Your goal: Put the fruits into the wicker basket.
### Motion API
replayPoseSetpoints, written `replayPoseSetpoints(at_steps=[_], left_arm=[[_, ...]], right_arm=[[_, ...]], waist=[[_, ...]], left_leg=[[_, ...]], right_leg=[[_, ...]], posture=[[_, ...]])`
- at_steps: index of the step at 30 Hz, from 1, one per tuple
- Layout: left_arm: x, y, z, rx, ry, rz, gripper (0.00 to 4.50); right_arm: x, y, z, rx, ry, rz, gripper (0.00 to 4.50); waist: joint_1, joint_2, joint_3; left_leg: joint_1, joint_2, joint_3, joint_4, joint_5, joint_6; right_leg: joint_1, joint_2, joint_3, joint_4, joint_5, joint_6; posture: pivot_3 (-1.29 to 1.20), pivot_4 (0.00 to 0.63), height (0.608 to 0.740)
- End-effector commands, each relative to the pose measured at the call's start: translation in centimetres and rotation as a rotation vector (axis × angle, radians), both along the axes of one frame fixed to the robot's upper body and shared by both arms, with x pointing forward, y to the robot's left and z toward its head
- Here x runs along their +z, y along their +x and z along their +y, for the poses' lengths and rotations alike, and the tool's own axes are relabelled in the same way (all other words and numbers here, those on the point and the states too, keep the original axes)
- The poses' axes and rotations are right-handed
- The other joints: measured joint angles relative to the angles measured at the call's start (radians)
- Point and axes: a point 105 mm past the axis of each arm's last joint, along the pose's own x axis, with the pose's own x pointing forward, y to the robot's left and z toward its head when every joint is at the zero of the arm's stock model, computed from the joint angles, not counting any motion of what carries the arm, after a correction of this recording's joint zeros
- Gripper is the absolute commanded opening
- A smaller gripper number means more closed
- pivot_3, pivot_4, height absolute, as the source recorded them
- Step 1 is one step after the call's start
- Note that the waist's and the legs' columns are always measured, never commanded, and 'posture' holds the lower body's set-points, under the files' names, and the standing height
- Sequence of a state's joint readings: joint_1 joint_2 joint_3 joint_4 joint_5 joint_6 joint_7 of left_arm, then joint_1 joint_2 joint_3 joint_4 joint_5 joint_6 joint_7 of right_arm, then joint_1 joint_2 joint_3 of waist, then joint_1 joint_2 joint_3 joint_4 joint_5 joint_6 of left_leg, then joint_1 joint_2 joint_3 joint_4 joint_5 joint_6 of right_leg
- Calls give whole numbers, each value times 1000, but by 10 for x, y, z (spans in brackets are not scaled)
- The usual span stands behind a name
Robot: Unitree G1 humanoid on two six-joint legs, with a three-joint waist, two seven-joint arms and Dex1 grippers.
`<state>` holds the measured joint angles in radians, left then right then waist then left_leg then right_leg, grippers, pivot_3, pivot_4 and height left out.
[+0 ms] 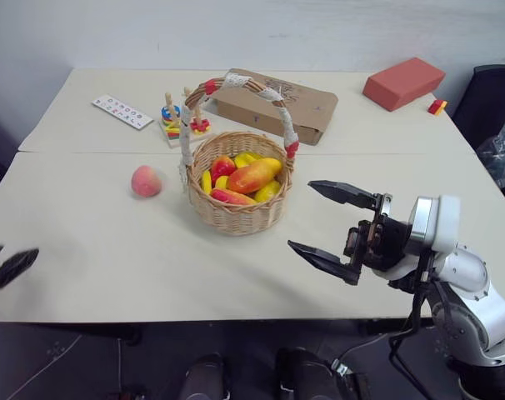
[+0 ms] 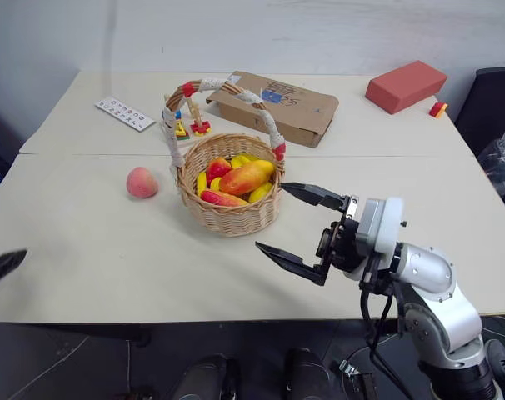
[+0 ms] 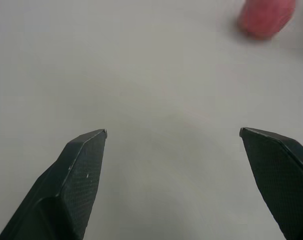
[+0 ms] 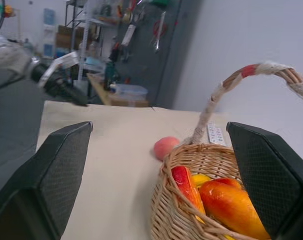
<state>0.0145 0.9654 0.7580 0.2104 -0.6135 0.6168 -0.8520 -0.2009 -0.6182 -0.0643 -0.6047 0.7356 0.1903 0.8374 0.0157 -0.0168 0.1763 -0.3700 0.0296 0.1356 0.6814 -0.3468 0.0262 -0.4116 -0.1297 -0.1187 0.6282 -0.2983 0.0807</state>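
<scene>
Mango lies in wicker basket; peach sits outside.

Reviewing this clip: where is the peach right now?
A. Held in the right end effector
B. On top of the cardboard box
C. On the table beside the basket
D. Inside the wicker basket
C. The peach sits on the table to the left of the wicker basket, apart from it, while the right end effector is open and empty.
</scene>
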Motion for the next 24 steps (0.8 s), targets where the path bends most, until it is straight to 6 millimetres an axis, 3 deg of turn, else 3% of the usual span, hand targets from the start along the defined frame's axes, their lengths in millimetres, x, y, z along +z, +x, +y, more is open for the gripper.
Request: replayPoseSetpoints(at_steps=[1,5,9,12,15,18,24], left_arm=[[19,49,-34,-143,48,7,4486],[25,116,-82,-274,56,12,4486],[13,153,-107,-308,110,69,4486],[-5,162,-111,-313,214,150,4486],[-7,169,-109,-274,235,147,4486],[-9,170,-112,-287,203,145,3876],[-27,155,-95,-298,216,198,2048]], right_arm=[[16,1,-3,-12,6,-54,4500],[11,5,-1,1,-38,-39,4500],[6,7,1,6,-82,-15,4500],[6,7,1,-2,-86,-14,4500],[6,7,-1,-28,-80,-11,4500],[5,6,-3,-48,-75,-8,4500],[0,1,-9,-53,-75,3,4500]], waist=[[8,1,0],[8,2,0],[-10,0,0],[-29,-1,1],[-35,-1,1],[-33,-1,1],[-26,-1,1]], left_leg=[[0,0,-1,0,1,0],[-1,-2,2,0,4,7],[-2,-1,11,1,4,10],[-3,0,14,1,3,11],[-3,1,14,0,3,10],[-3,1,13,1,3,11],[0,1,13,3,5,12]], right_leg=[[0,0,-1,0,0,0],[0,2,-3,2,1,1],[-2,14,-7,4,3,4],[-4,16,-7,0,4,5],[-4,16,-8,0,3,5],[-3,15,-8,1,4,5],[-1,13,-5,1,5,8]], posture=[[0,150,740],[0,150,740],[0,150,740],[0,150,740],[0,150,740],[0,150,740],[0,150,740]])
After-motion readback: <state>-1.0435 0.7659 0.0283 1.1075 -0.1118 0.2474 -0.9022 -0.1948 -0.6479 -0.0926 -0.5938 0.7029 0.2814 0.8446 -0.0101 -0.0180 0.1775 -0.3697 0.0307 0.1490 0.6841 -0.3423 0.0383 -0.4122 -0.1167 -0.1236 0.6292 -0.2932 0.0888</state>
